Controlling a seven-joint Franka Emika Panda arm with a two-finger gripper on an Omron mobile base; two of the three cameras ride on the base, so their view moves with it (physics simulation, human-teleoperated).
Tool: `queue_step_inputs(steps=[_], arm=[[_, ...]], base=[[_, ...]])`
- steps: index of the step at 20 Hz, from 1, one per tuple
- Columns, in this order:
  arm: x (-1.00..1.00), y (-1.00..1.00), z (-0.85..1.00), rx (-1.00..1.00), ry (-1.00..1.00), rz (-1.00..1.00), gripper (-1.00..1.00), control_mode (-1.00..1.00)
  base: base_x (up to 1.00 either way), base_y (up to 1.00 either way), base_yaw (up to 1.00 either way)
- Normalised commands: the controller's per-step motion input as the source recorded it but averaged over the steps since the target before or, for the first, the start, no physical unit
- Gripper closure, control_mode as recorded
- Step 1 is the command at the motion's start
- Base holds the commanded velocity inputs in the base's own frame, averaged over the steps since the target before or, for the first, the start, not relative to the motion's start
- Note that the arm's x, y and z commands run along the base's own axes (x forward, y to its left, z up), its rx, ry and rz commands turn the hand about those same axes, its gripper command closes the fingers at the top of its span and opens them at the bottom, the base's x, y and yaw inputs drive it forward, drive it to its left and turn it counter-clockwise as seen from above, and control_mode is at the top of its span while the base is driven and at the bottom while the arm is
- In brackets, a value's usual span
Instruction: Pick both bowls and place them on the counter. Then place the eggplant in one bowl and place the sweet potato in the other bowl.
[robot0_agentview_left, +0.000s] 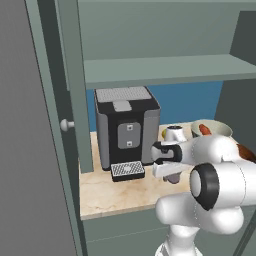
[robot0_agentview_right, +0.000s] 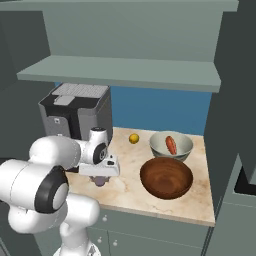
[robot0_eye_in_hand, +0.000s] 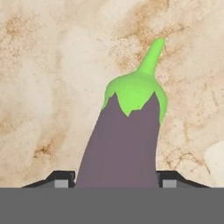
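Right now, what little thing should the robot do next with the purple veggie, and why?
Probably finish squeezing, then lift. In the hand view the eggplant lies on the counter between the two fingertips, which sit right beside it. The sweet potato is already in the grey bowl, so the empty brown bowl looks like the eggplant's spot.

Counter (robot0_eye_in_hand: 52, 78): matt beige marble pattern beneath the gripper. Eggplant (robot0_eye_in_hand: 122, 144) between the fingertips: smooth, matt purple skin. Brown bowl (robot0_agentview_right: 166, 177): wood-grained, slightly glossy.
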Motion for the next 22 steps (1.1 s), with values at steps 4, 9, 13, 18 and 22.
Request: queue_step_inputs(steps=[4, 9, 13, 18, 22], arm=[[-0.01, -0.05, 0.02, 0.00, -0.03, 0.00, 1.00, -1.00], [-0.02, -0.16, 0.44, 0.02, -0.01, 0.05, 1.00, -1.00], [-0.02, -0.24, 0.61, 0.04, 0.00, 0.08, 1.00, -1.00], [-0.01, -0.29, 0.61, 0.02, -0.03, 0.04, 1.00, -1.00], [0.00, -0.34, 0.53, 0.01, -0.14, 0.02, 1.00, -1.00]], base=[[0.00, 0.00, 0.00], [0.00, 0.00, 0.00], [0.00, 0.00, 0.00], [0.00, 0.00, 0.00], [0.00, 0.00, 0.00]])
